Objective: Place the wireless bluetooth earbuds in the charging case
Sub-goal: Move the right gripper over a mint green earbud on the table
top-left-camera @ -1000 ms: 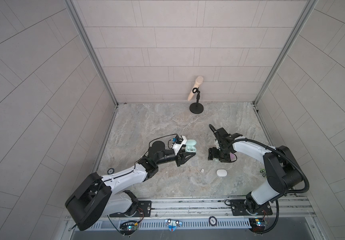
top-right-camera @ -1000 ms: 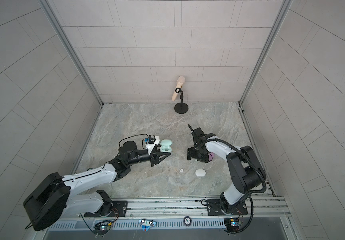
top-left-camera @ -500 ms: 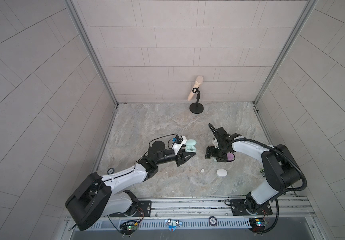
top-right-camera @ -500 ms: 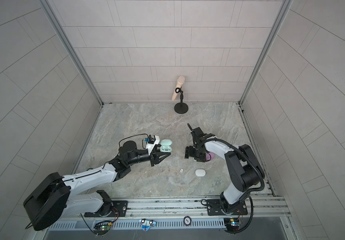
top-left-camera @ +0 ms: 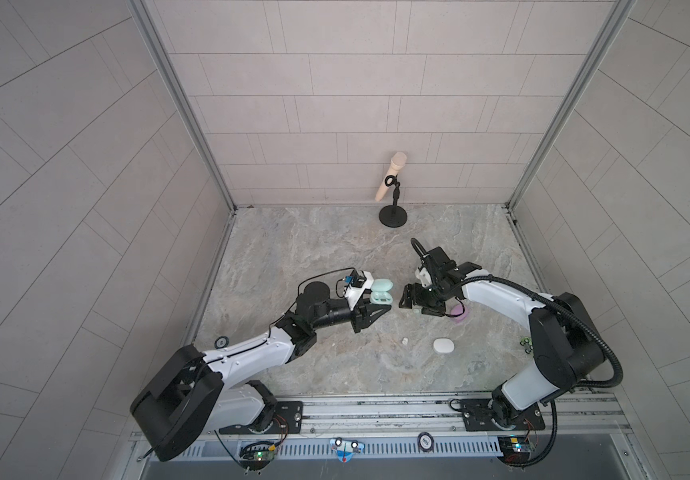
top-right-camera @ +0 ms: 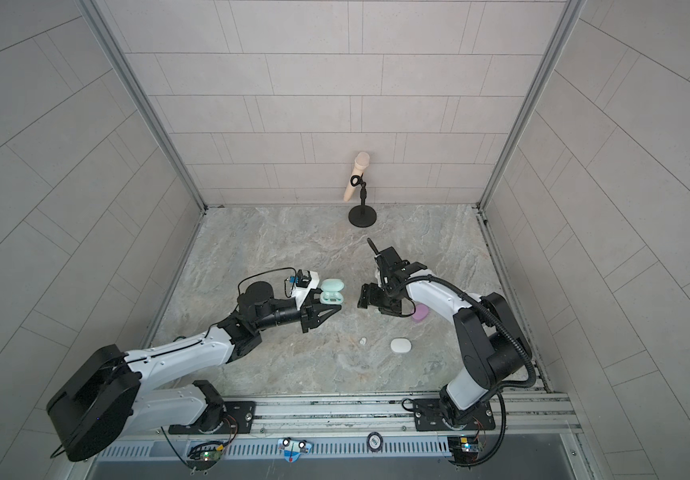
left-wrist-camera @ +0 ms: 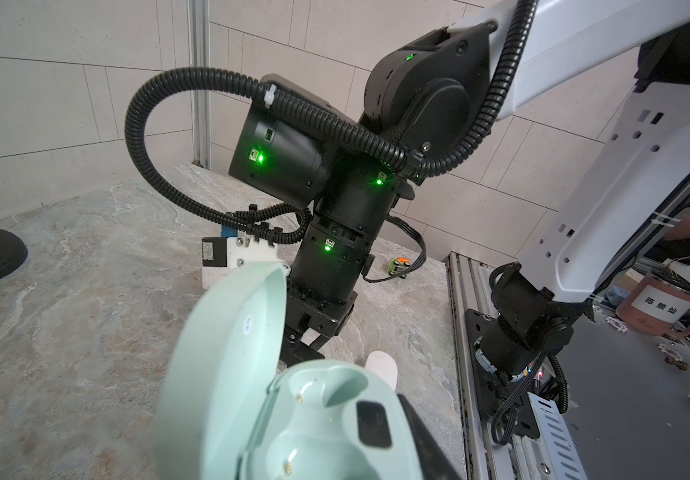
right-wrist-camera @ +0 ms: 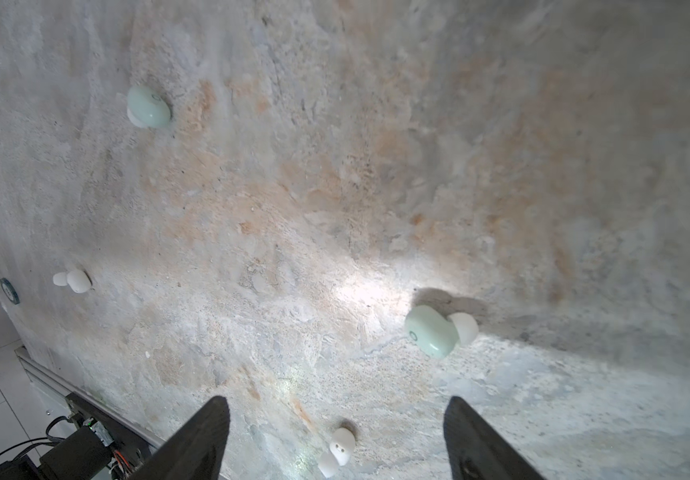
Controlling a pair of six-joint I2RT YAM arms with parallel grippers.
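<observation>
left end effector (top-left-camera: 376,301) clamped tight on the mint charging case (top-left-camera: 381,291); case held off the counter (top-left-camera: 314,249), just left of its middle, lid open, both wells empty in left wrist view.

right end effector (right-wrist-camera: 337,402) wide open, nothing in it, over loose buds near counter middle; how high it hangs is hard to judge from these views; white earbud (right-wrist-camera: 341,451) lines up between its fingers; mint earbud (right-wrist-camera: 435,330) lies beyond the fingertips; second mint earbud (right-wrist-camera: 148,107) and second white earbud (right-wrist-camera: 73,281) well apart from it; closed white case (top-left-camera: 443,345) and lilac case (top-left-camera: 458,313) lie nearer the counter's right edge.

risks, my read:
- a straight drop likely grabs the white bud, wrong colour for the mint case
- buds are tiny and rounded, so an off-centre pinch could squirt one across the counter
- a bud gripped at the wrong angle won't seat in a well
- the case is only pinched in the air, so an insertion push could twist it or knock it loose
- the arms are near each other and the wrists could clash
</observation>
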